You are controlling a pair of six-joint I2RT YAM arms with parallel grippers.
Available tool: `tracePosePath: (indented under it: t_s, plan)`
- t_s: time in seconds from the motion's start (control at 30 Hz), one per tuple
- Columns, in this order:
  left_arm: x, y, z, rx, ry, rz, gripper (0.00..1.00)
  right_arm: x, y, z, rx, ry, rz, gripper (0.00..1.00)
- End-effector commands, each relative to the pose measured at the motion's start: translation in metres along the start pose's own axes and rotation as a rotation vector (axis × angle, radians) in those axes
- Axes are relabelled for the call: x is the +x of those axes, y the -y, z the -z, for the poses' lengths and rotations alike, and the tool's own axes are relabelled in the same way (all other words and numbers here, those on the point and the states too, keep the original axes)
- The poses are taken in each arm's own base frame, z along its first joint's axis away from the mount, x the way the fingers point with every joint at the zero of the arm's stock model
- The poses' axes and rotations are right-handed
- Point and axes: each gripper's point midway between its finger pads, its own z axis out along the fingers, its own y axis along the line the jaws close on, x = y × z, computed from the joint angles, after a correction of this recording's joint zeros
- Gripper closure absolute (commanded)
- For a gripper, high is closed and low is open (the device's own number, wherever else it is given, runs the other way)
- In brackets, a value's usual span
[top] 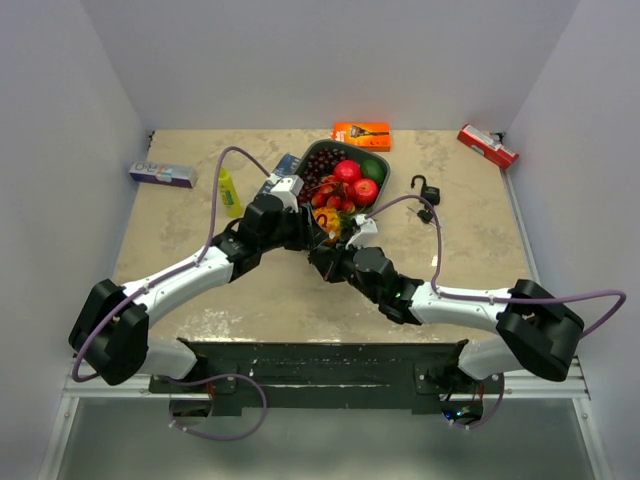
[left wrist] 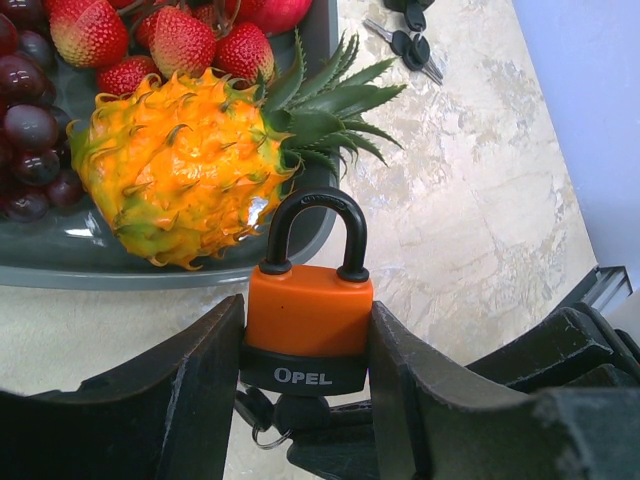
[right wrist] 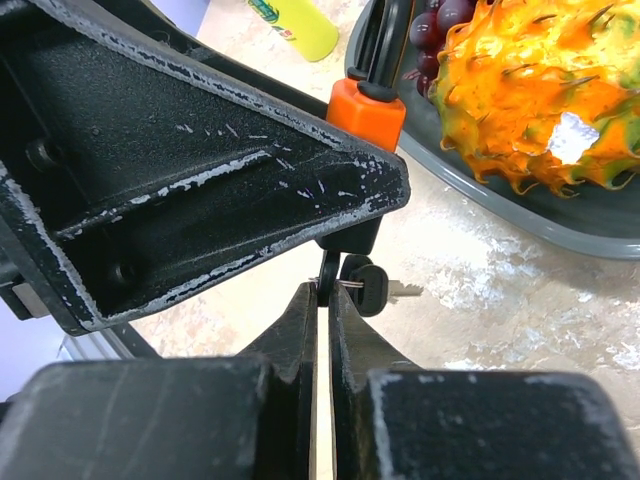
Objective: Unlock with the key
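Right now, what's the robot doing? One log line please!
left gripper: holds padlock | right gripper: shut on key under padlock | shackle: closed

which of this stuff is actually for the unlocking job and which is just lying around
For the job: orange padlock, held in left gripper; key bunch under it, pinched by right gripper.
Lying about: fruit tray, dragon fruit, black padlock, spare keys, yellow bottle, orange box, red box.
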Motion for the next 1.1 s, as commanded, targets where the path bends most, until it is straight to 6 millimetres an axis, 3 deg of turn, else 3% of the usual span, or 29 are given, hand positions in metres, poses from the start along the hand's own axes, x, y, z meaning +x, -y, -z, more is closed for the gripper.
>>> tracePosePath:
  t_s: [0.0,0.3,0.7,1.07]
  plan:
    - [-0.015,0.018,0.004,0.069,0.053,-0.007,1.0,-0.035,-0.011,-0.007,0.006,0.132,0.013,1.0]
    - [-0.008,0.027,0.004,0.104,0.038,-0.033,1.0,-0.06,-0.017,-0.001,0.015,0.207,0.019,1.0]
    - [0.004,0.04,0.002,0.159,0.009,-0.057,1.0,-0.111,-0.006,0.006,0.02,0.323,0.006,1.0]
    - [0.021,0.04,-0.006,0.141,-0.031,-0.085,1.0,-0.136,-0.019,0.01,-0.009,0.385,0.048,1.0]
